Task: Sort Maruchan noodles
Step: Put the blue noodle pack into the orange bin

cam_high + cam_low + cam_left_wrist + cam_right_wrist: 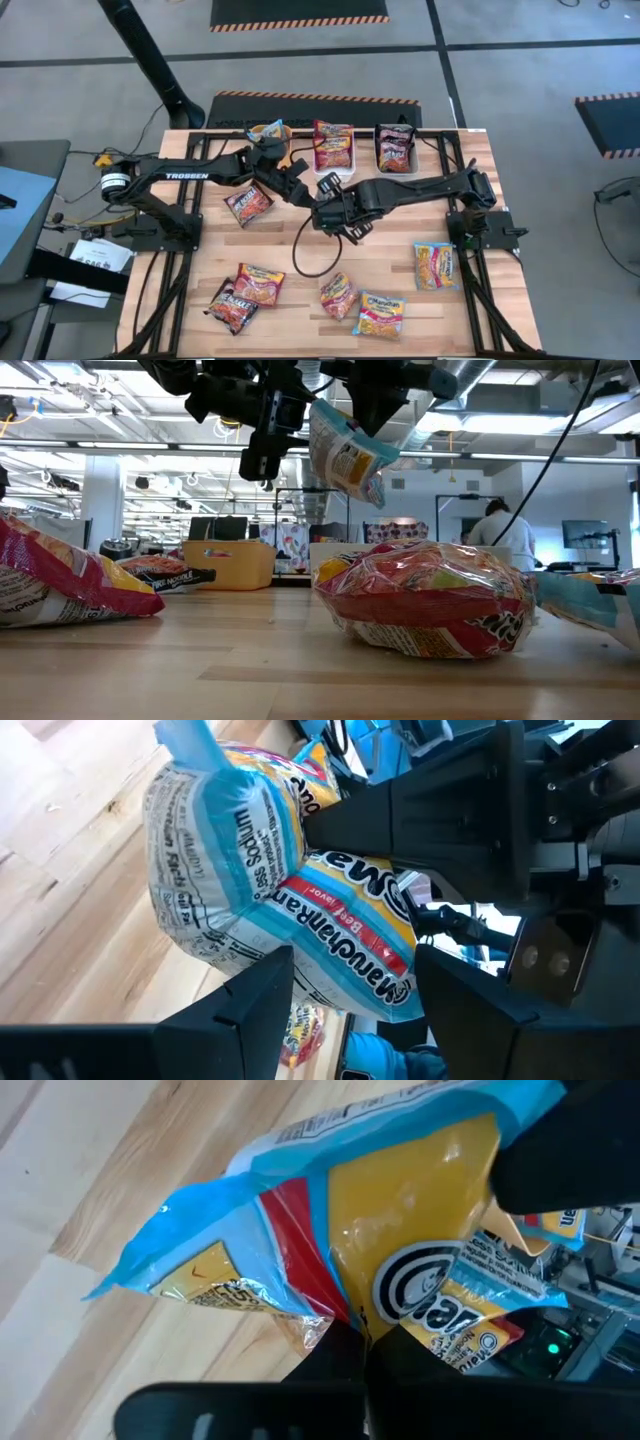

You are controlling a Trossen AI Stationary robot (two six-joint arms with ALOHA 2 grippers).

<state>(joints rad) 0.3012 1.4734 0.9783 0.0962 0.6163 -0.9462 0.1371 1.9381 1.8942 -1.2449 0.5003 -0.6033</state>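
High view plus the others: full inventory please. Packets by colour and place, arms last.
yellow-blue packets: 4; back left, right edge, front, one held packet in the air mid-table
red-orange packets: 4; back centre, left of centre, front left, front centre
dark red-black packets: 2; back right, front-left corner
table: 1, light wood
person: 1, white top, room behind
right gripper: shut on held packet
left gripper: open, fingers either side of held packet

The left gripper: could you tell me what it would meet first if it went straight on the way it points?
Most likely the yellow-and-blue packet directly ahead of the left gripper, which the right gripper holds, though depth is unclear.
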